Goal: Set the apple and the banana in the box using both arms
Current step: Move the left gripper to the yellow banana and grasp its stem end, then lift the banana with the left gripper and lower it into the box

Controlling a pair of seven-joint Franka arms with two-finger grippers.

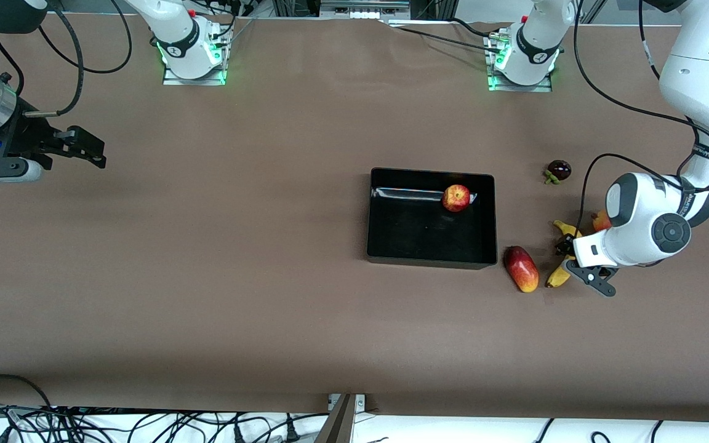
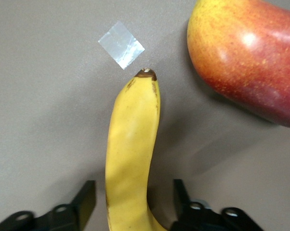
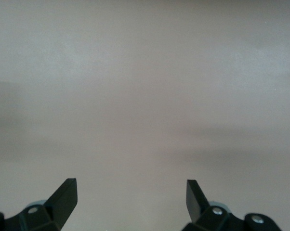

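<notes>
The apple (image 1: 456, 198) lies inside the black box (image 1: 385, 246), by the wall nearest the robots' bases. The banana (image 1: 559, 275) lies on the table beside the box, toward the left arm's end, partly hidden under the left hand. My left gripper (image 1: 567, 251) is low over the banana's middle. In the left wrist view the banana (image 2: 133, 144) runs between the open fingers (image 2: 87, 192), with a gap on each side; left gripper (image 2: 134, 192). My right gripper (image 1: 91, 154) waits open and empty over bare table at the right arm's end; right gripper (image 3: 130, 185).
An oblong red-yellow fruit (image 1: 521, 269) lies between the box and the banana, close to the banana's tip (image 2: 246, 57). A dark purple fruit (image 1: 559, 170) sits nearer the bases. An orange-red fruit (image 1: 600, 219) shows partly under the left arm. A tape patch (image 2: 121, 44) lies past the banana's tip.
</notes>
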